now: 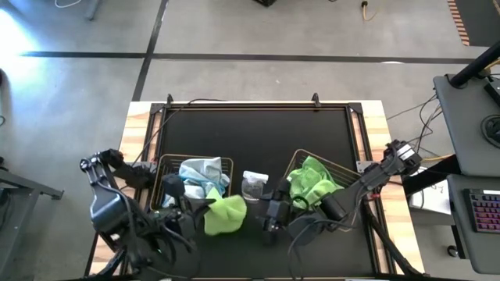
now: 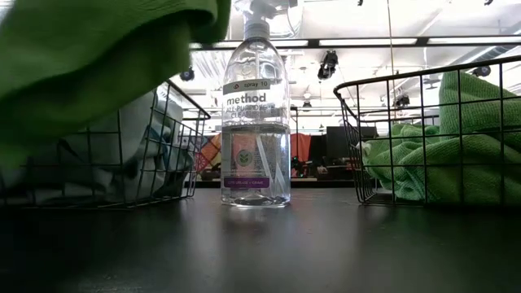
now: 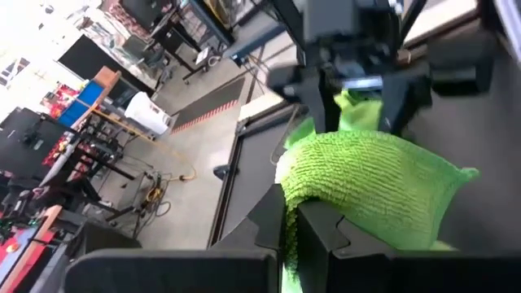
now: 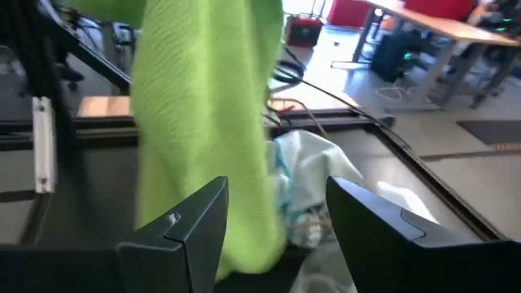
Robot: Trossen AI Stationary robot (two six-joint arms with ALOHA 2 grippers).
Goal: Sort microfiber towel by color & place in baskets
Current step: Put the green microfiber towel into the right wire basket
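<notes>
green towel (image 1: pixel 224 215) pinched in left tool (image 1: pixel 205 204), right tool (image 1: pixel 269 212) spread beside it

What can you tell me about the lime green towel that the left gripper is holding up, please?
The lime green towel is a soft, nubbly microfiber cloth, bunched and draped. The left gripper is shut on its upper edge, so it hangs clear of the table, between the left basket holding pale blue cloths and the clear spray bottle. In the right wrist view it hangs just ahead of the open right gripper, which does not grip it; contact cannot be judged. In the low view, only its lower folds show.
</notes>
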